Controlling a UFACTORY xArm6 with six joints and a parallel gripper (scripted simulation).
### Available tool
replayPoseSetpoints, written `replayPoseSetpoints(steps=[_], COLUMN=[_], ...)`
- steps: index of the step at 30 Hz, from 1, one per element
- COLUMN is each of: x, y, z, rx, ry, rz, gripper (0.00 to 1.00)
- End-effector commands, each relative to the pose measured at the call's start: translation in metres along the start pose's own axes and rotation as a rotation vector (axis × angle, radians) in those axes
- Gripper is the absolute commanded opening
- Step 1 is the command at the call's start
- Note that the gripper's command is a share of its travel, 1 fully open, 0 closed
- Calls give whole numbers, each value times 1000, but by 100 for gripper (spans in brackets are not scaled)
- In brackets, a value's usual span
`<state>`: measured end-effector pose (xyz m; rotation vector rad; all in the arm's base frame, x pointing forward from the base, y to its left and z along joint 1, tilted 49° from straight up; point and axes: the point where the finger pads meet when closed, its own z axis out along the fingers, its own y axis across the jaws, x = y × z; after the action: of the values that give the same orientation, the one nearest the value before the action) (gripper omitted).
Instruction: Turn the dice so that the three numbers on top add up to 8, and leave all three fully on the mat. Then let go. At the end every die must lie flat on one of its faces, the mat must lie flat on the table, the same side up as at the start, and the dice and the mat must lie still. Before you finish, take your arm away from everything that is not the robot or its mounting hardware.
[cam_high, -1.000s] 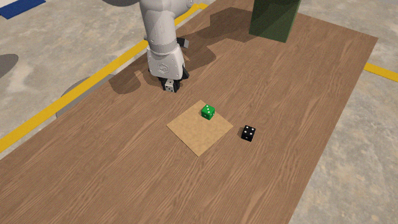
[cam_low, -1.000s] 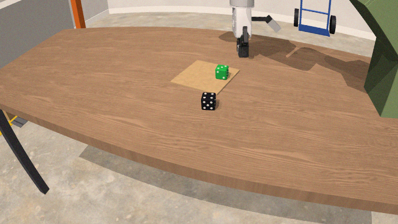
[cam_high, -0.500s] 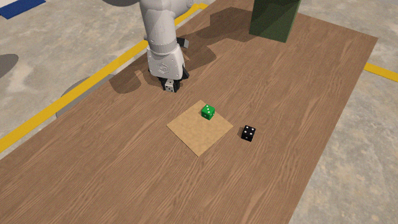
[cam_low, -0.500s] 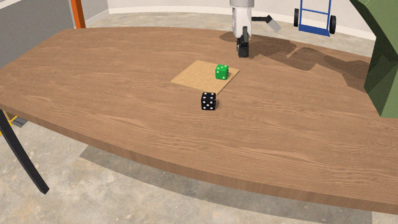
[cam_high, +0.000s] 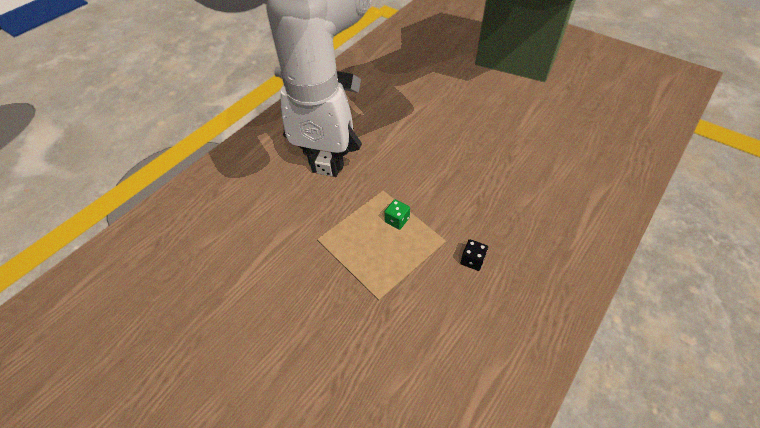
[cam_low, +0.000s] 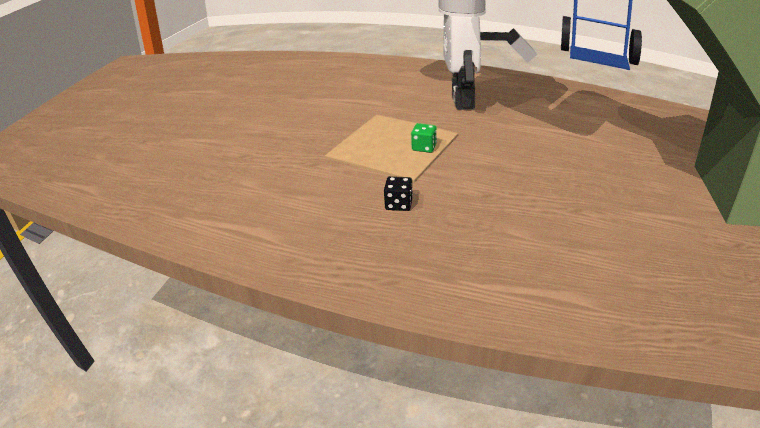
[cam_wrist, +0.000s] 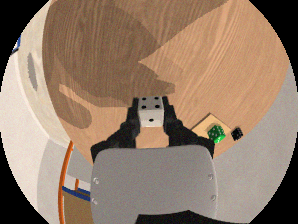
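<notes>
From the top camera, the white arm (cam_high: 305, 47) reaches down near the far left edge of the table (cam_high: 531, 276), its wrist pointing almost straight down. The gripper (cam_high: 324, 167) is clamped on a white die (cam_high: 322, 163), black fingers pressing it from either side. The die sits off the mat (cam_high: 372, 255), on the far side of it and apart from it. A green die (cam_high: 397, 213) lies flat on the mat by its far corner, three pips on top. A black die (cam_high: 473, 254) lies on bare wood just right of the mat, four pips up. A green box (cam_high: 523, 37) stands at the table's far end.

From the exterior camera, the arm (cam_low: 461, 31) drops vertically at the far side of the table (cam_low: 212, 159). The gripper (cam_low: 464, 98) is seen edge-on with its tips at or just above the wood; which cannot be told. The white die is hidden behind the fingers. The green die (cam_low: 423, 137) rests near the right corner of the mat (cam_low: 372, 146). The black die (cam_low: 398, 193) sits on the near side of the mat, just off its edge.

From the wrist camera, the white die (cam_wrist: 152, 111) fills the gap between the two fingers, gripped at its sides, over shaded wood. The green die (cam_wrist: 214, 133) and black die (cam_wrist: 236, 133) show small at the right, with a sliver of the mat (cam_wrist: 201, 123).
</notes>
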<state>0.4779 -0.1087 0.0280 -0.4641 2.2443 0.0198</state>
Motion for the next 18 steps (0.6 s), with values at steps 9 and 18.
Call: replayPoseSetpoints(steps=[9, 18], x=[0, 0], y=[0, 0], z=[-33, -89], rx=[1, 1], ry=[-1, -1], rz=[0, 0], gripper=[27, 27])
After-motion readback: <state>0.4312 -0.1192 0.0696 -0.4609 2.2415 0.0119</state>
